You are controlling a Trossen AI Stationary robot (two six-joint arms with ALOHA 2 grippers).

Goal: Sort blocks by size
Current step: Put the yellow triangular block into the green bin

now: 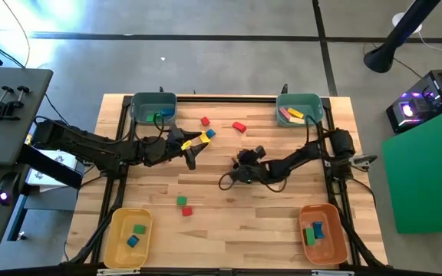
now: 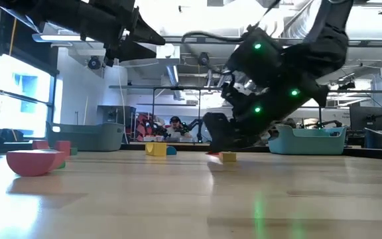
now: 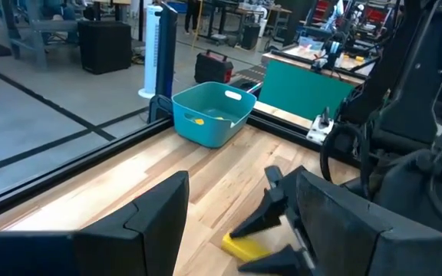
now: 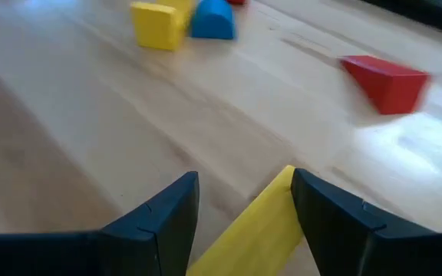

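My right gripper (image 4: 244,180) is low over the middle of the table (image 1: 238,170), tilted down, open around a yellow bar block (image 4: 255,230) that lies on the wood. My left gripper (image 3: 240,178) hovers open and empty left of centre (image 1: 192,156), looking toward the right gripper's fingers (image 3: 273,208) and the same yellow bar (image 3: 244,247). Loose blocks lie about: a yellow one (image 4: 158,23) beside a blue one (image 4: 212,21), a red wedge (image 4: 386,80), a green (image 1: 181,201) and a red (image 1: 186,211) nearer the front, and a pink half-round (image 2: 35,161). My right gripper comes at the yellow bar slanting down from the table's right side, with its fingers along the bar. The inner face of one finger (image 4: 307,208) lies against the bar's long side (image 4: 281,201). A gap shows between the bar and the other finger (image 4: 176,208). The bar rests on the table.
Two teal bins stand at the far corners (image 1: 153,107) (image 1: 298,107), the right one holding blocks. A yellow bin (image 1: 129,238) and an orange bin (image 1: 322,234) with blocks sit at the near corners. Two red blocks (image 1: 205,121) (image 1: 239,126) lie toward the far edge.
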